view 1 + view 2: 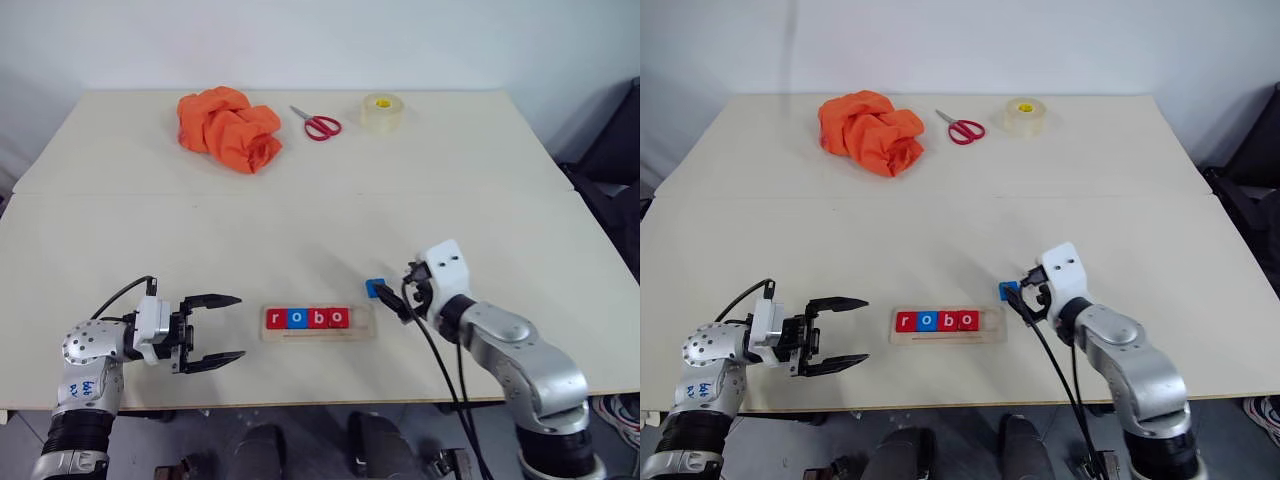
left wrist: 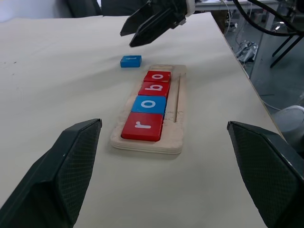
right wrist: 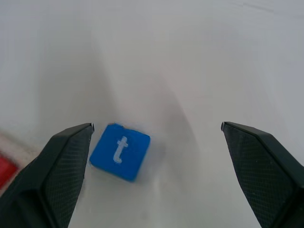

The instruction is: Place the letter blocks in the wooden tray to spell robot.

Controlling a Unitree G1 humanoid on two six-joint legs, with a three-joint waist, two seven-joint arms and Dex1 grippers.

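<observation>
Letter block "t" (image 3: 119,151) lies on the bench (image 1: 300,230) beside the wooden tray (image 1: 318,333); right tool (image 1: 392,299), wide open and empty, should centre over it before closing.

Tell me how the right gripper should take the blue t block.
Pinch the blue t block across two opposite side edges, coming from above. It lies flat on the table, turned a little askew, so the open right gripper should probably roll to match.

5 blocks (image 1: 307,318) are showing: 3 red, 2 blue; also 1 tray (image 1: 365,331), 1 orange cloth (image 1: 229,128), 1 scissors (image 1: 317,124), 1 tape roll (image 1: 382,113).
</observation>
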